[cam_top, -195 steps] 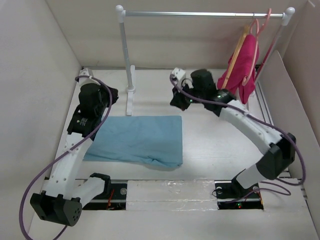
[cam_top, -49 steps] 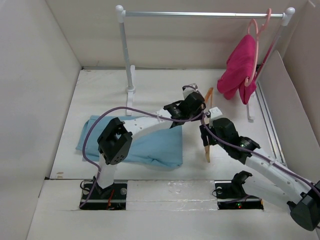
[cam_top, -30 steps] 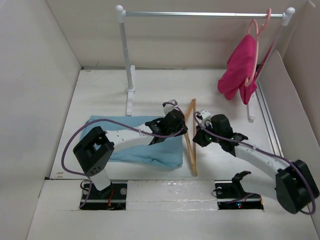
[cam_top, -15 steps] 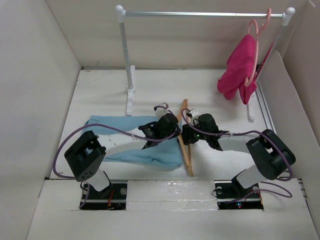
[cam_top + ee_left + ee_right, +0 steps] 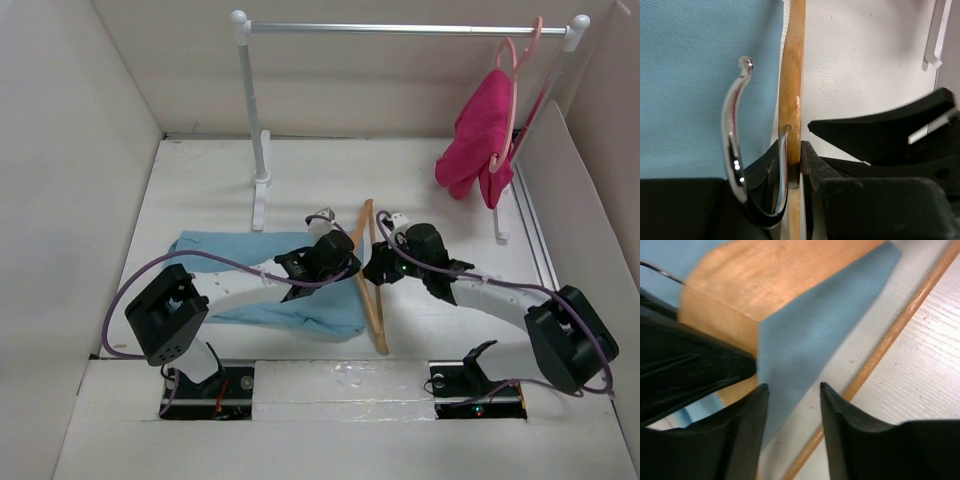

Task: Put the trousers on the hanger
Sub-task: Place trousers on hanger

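The light blue trousers lie rumpled on the table left of centre, partly under my left arm. Along their right edge rests the tan wooden hanger. My left gripper is shut on the hanger's wooden body just below the metal hook, with the trousers to the left of it. Facing it from the right, my right gripper is open. In the right wrist view the open gripper straddles a corner of the trousers, with the hanger's wood and its thin bar close by.
A clothes rail on white posts spans the back. A magenta garment hangs from a pink hanger at its right end. White walls close in on both sides.
My right gripper has opened. Both grippers and the hanger have come down to the trousers' right edge, and the cloth has bunched up under the left arm.
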### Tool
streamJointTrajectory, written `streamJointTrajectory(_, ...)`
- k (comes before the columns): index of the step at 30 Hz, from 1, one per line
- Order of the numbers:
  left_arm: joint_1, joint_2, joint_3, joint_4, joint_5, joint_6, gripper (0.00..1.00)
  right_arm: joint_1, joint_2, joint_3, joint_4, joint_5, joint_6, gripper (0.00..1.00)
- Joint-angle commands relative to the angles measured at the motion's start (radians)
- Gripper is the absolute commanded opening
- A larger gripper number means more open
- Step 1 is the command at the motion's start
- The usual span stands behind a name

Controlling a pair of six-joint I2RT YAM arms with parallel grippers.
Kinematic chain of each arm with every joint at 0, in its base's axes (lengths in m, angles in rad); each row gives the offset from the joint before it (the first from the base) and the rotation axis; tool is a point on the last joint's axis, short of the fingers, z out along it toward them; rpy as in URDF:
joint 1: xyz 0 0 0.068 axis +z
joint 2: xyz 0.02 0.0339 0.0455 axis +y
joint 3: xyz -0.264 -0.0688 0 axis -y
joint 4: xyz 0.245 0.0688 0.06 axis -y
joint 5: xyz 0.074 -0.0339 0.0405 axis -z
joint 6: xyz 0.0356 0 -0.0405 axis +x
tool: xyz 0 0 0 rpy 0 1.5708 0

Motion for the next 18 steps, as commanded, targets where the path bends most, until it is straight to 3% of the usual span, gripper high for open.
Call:
streamJointTrajectory(1, -0.013, -0.023, -0.037, -0.070, -0.021, 0.007, 0.00, 0.003, 0.085, 0.031, 0.035, -0.112, 0.020, 0.54)
streamJointTrajectory(8, -0.013, -0.034, -0.061, -0.076, -0.029, 0.008, 0.00, 0.043, 0.220, 0.019, 0.146, -0.086, 0.105, 0.65)
streamJointTrajectory(11, -0.013, -0.038, -0.084, -0.070, -0.023, 0.005, 0.00, 0.052, 0.253, 0.016, 0.184, -0.089, 0.125, 0.64)
streamJointTrajectory(12, -0.013, -0.040, -0.087, -0.069, -0.023, 0.000, 0.00, 0.052, 0.265, 0.013, 0.203, -0.089, 0.137, 0.59)
streamJointTrajectory(13, -0.013, -0.045, -0.095, -0.069, -0.026, 0.000, 0.00, 0.052, 0.270, 0.008, 0.213, -0.086, 0.143, 0.38)
streamJointTrajectory(15, -0.013, -0.048, -0.101, -0.075, -0.032, 0.003, 0.00, 0.052, 0.277, -0.021, 0.255, -0.092, 0.169, 0.18)
streamJointTrajectory(17, -0.013, -0.052, -0.101, -0.083, -0.033, 0.005, 0.00, 0.030, 0.276, -0.041, 0.324, -0.109, 0.186, 0.00)
streamJointTrajectory(18, -0.013, -0.055, -0.103, -0.083, -0.040, 0.003, 0.00, 0.018, 0.264, -0.056, 0.338, -0.117, 0.194, 0.00)
